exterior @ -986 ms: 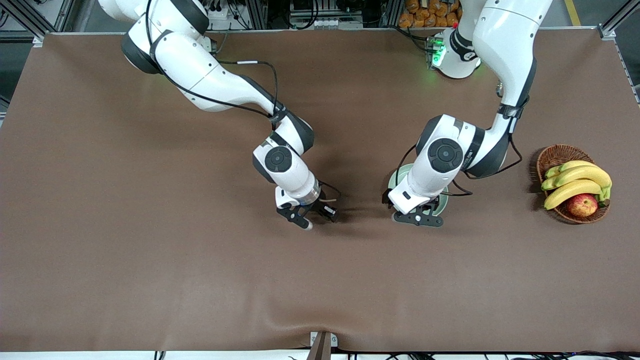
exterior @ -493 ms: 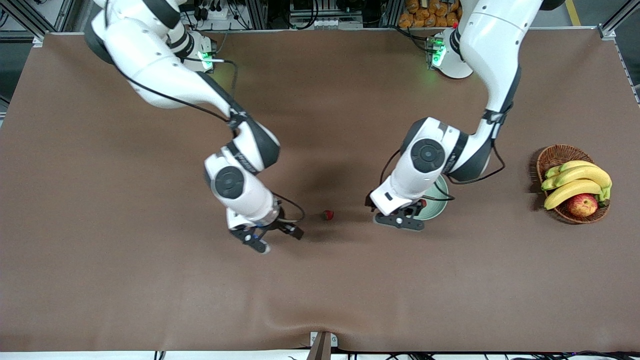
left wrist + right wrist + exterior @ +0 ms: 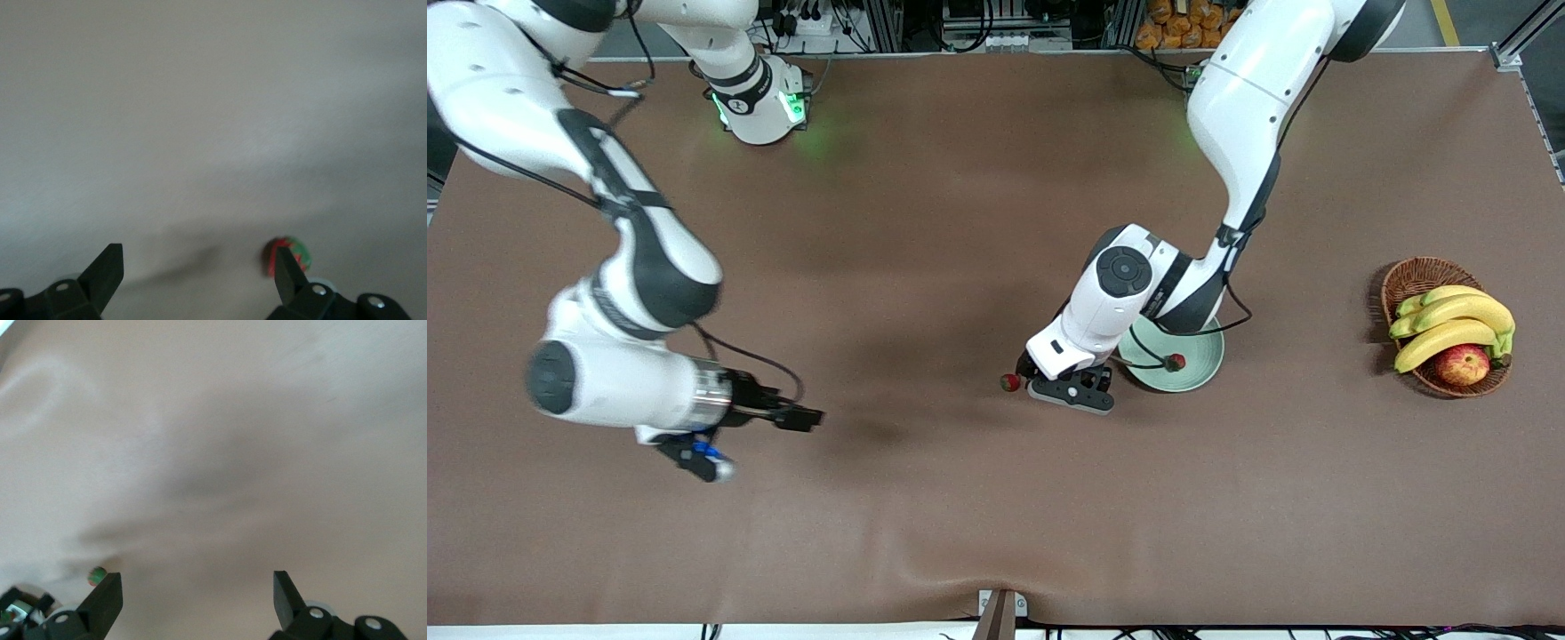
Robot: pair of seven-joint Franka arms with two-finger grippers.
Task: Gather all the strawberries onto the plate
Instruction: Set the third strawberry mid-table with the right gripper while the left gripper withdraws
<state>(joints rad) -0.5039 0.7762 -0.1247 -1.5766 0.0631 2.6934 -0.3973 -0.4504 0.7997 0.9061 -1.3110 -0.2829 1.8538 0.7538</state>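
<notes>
One strawberry (image 3: 1010, 382) lies on the brown table, beside the plate toward the right arm's end. In the left wrist view this strawberry (image 3: 288, 252) sits just past one fingertip, outside the gap. My left gripper (image 3: 1069, 393) is open and empty, low over the table between that berry and the pale green plate (image 3: 1202, 354). A second strawberry (image 3: 1176, 362) lies in the plate. A third is not in view; the left arm covers part of the plate. My right gripper (image 3: 751, 440) is open and empty over bare table toward the right arm's end. The loose berry also shows small in the right wrist view (image 3: 97, 573).
A brown wicker basket (image 3: 1414, 276) with bananas (image 3: 1449, 324) and a red-yellow apple (image 3: 1463, 364) stands toward the left arm's end of the table. The brown cloth has a fold at the edge nearest the front camera.
The right arm has swung away from the table's middle toward its own end, leaving a strawberry on the table. The left gripper has moved from over the plate to beside that strawberry.
</notes>
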